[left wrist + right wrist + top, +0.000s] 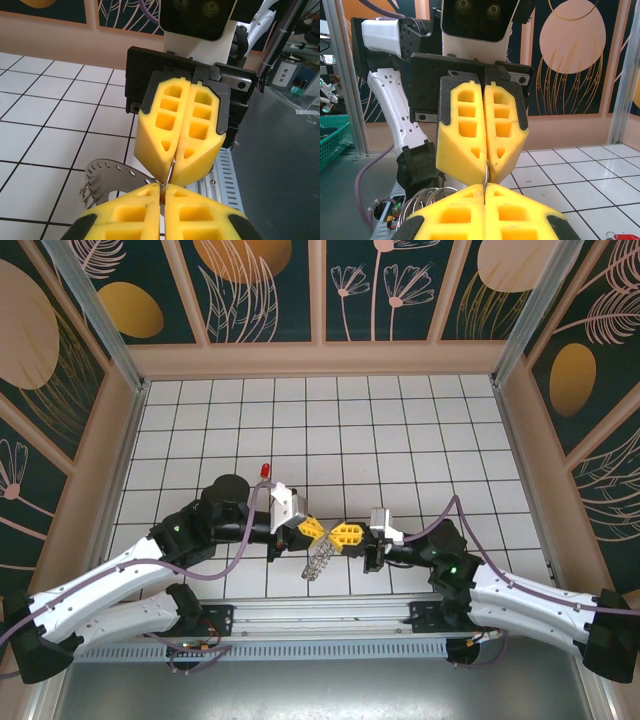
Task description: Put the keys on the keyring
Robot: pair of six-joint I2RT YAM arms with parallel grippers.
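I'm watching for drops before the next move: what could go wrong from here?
The left claw and right claw both pinch the keyring by a thin wire at their very tips; it may slip and drop. The key lies on the tiles beyond the left arm; neither claw is free to fetch it.

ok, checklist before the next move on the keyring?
1. Left gripper shut on the grey toothed metal keyring: ok.
2. Right gripper shut on the same ring's thin wire: ok.
3. Tiny red-headed key in hand: not ok, it lies on the white tiled floor beyond the left arm.
4. A gripper free to fetch the key: not ok, both are pinching the ring.
5. Ring's coil spread open for threading: cannot tell.
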